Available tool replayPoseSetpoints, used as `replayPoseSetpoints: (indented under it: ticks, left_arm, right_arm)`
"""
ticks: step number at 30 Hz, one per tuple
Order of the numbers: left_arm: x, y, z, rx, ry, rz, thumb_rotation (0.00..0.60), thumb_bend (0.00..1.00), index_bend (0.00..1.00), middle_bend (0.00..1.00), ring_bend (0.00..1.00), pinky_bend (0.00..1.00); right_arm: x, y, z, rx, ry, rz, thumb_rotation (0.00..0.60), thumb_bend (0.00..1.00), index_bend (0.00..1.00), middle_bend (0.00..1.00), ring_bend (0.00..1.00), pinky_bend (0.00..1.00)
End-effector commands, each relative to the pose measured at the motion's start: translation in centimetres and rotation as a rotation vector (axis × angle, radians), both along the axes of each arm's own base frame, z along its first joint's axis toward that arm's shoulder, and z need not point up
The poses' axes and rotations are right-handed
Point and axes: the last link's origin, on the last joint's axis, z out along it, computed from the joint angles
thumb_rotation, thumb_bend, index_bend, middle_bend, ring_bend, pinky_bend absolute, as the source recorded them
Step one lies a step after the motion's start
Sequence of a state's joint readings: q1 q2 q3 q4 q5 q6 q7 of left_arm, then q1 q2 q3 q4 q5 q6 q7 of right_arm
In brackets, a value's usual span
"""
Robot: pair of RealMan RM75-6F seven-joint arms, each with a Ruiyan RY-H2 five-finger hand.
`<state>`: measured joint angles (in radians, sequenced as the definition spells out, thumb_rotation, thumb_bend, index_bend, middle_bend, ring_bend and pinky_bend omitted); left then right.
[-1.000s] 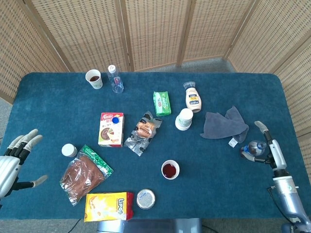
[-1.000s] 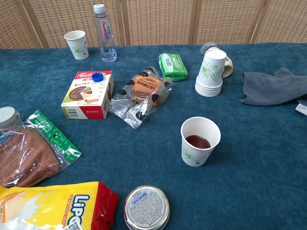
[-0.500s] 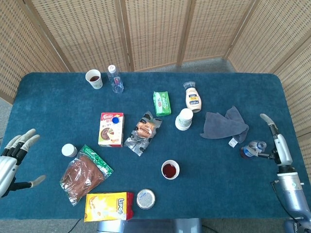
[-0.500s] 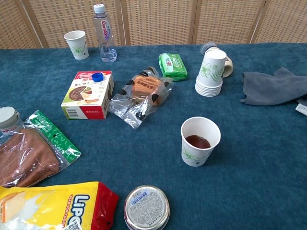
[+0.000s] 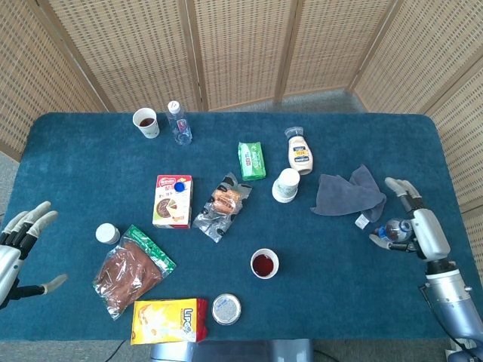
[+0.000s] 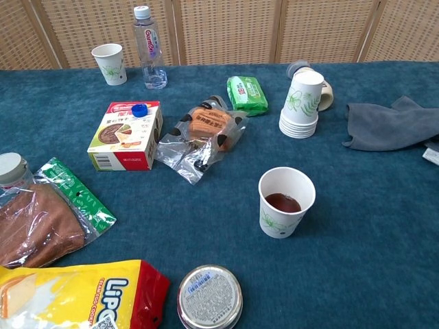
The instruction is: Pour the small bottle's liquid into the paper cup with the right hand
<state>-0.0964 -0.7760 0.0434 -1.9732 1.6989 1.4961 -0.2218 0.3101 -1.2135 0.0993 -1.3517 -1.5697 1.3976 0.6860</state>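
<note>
The small bottle (image 5: pixel 395 229) stands near the table's right edge, seen only in the head view. My right hand (image 5: pixel 419 226) sits just right of it, fingers stretched out past its far side and thumb tip by its near left side. No firm grip on the bottle shows. A paper cup (image 5: pixel 265 263) (image 6: pixel 286 202) with dark liquid stands at the front centre, well left of the bottle. My left hand (image 5: pixel 16 249) hovers at the table's left edge, fingers spread and holding nothing. Neither hand shows in the chest view.
A grey cloth (image 5: pixel 349 192) lies just left of and behind the bottle. A stack of paper cups (image 5: pixel 286 185), a mayonnaise bottle (image 5: pixel 299 153), a green pack (image 5: pixel 251 160), a snack box (image 5: pixel 172 200) and bags fill the middle. A water bottle (image 5: pixel 179 123) and another cup (image 5: pixel 146 122) stand far left.
My right hand rose a little and turned, staying beside the bottle. The bottle stayed put. My left hand barely moved.
</note>
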Motion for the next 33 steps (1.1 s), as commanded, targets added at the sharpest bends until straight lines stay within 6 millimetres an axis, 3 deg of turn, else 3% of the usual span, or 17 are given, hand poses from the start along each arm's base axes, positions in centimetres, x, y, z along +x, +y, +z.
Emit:
replayPoseSetpoints:
  ticks: [1,8,19,26,33]
  left_arm:
    - [0.0,-0.2,0.1,0.000,0.001,-0.003,0.600,0.15,0.00,0.00,0.00,0.00]
    - [-0.1,-0.5,0.2,0.011,0.010,-0.005,0.600,0.15,0.00,0.00,0.00,0.00]
    - [-0.3,-1.6,0.2,0.101,0.089,0.038,0.600,0.15,0.00,0.00,0.00,0.00]
    - [-1.7,-2.7,0.5,0.221,0.186,0.126,0.600,0.15,0.00,0.00,0.00,0.00]
    - [-2.5,-3.5,0.1,0.228,0.174,0.170,0.600,0.15,0.00,0.00,0.00,0.00]
  right_arm:
    - [0.8,0.6,0.1,0.021,0.105,0.028,0.600,0.00,0.00,0.00,0.00,0.00]
    - [0.3,1.2,0.7,-0.035,0.237,0.046,0.600,0.00,0.00,0.00,0.00,0.00]
    - [-0.4,4.4,2.4,-0.151,0.377,-0.032,0.600,0.00,0.00,0.00,0.00,0.00]
    - [-1.5,6.1,2.8,-0.199,0.505,-0.119,0.600,0.00,0.00,0.00,0.00,0.00]
    - [-1.1,7.2,3.0,-0.264,0.548,-0.185,0.600,0.00,0.00,0.00,0.00,0.00]
